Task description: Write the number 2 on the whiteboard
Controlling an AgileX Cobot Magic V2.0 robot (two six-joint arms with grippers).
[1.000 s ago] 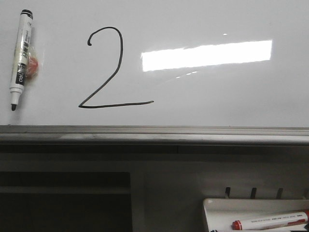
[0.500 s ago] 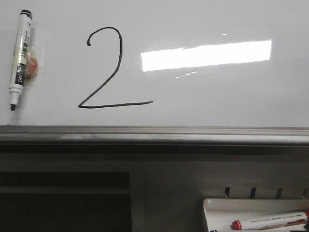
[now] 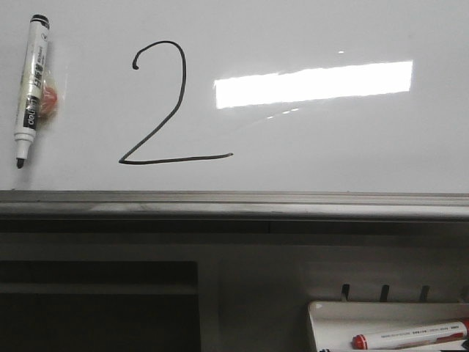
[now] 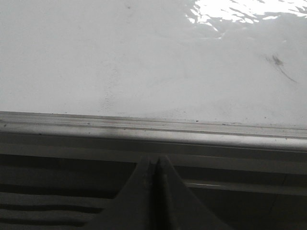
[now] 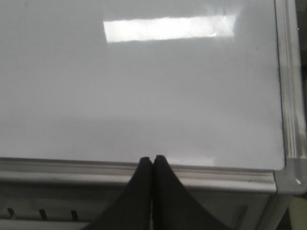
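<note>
Front view: number 2 (image 3: 163, 103) unchanged on whiteboard (image 3: 330, 147).

Right of the number 2 (image 3: 161, 103) my claws find bare whiteboard (image 3: 330, 147); left of it a black marker (image 3: 31, 88) lies in the way.

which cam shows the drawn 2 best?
Front view: the number 2 is whole there, hook to base, on the whiteboard. Neither wrist view shows it; the right sees bare board and glare, the left bare board with a faint smudge.
</note>
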